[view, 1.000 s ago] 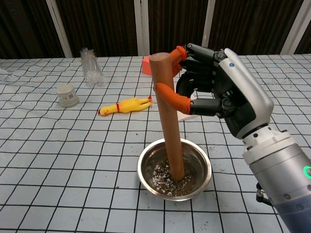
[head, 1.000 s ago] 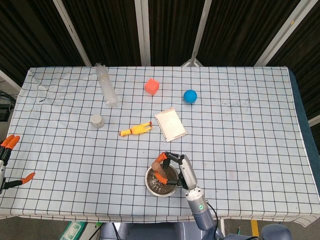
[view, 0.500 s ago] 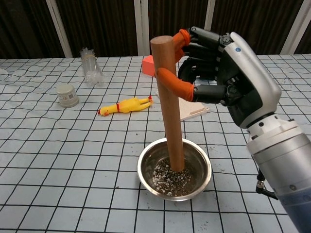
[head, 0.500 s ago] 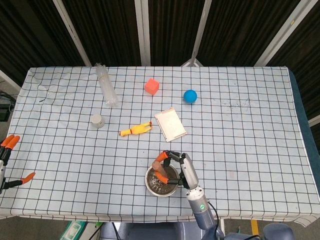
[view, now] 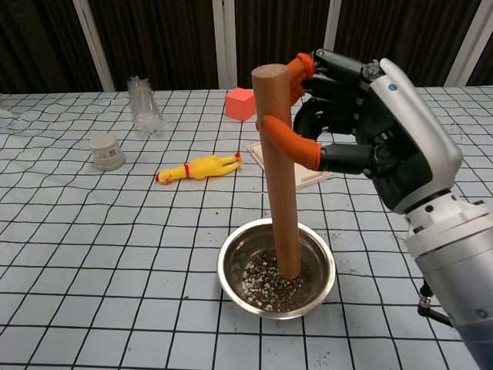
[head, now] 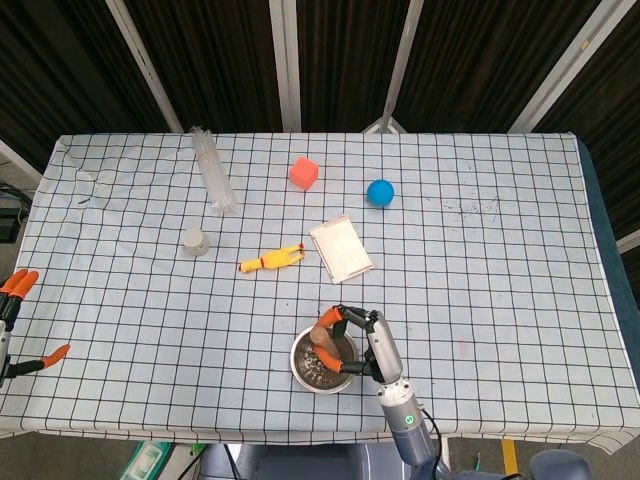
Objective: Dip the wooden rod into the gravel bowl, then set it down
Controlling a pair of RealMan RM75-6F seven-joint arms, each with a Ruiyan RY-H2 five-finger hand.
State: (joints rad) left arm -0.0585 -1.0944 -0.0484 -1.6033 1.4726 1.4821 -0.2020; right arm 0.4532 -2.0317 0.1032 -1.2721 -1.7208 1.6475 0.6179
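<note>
Head view: the right hand (head: 368,342) sits at the near edge of the surface (head: 480,300), its orange-tipped fingers wrapped round the top of the rod (head: 325,338). The rod stands in the bowl (head: 312,368), seen almost end-on from above. The left hand (head: 18,320) is at the far left edge, over the grid cloth, fingers spread apart and holding nothing. Farther back on the surface lie a rubber chicken (head: 271,260), a flat pale block (head: 341,248) just beside it, a grey cup (head: 194,241), a clear tube (head: 213,170), a red cube (head: 304,173) and a blue ball (head: 380,192), all well apart from the bowl.

Chest view: the right hand (view: 362,123) grips the rod (view: 279,169) near its top, thumb across the front and fingers (view: 305,63) curled behind. The rod is nearly upright, leaning slightly, its lower end buried in the gravel (view: 269,285) at the bottom of the steel bowl (view: 231,266). A few grains are scattered on the cloth around the bowl. Behind it lie the chicken (view: 199,167), the block (view: 312,176) partly hidden by the rod and hand, the cup (view: 106,151), the tube (view: 144,105) and the cube (view: 240,103). The left hand does not show here.
</note>
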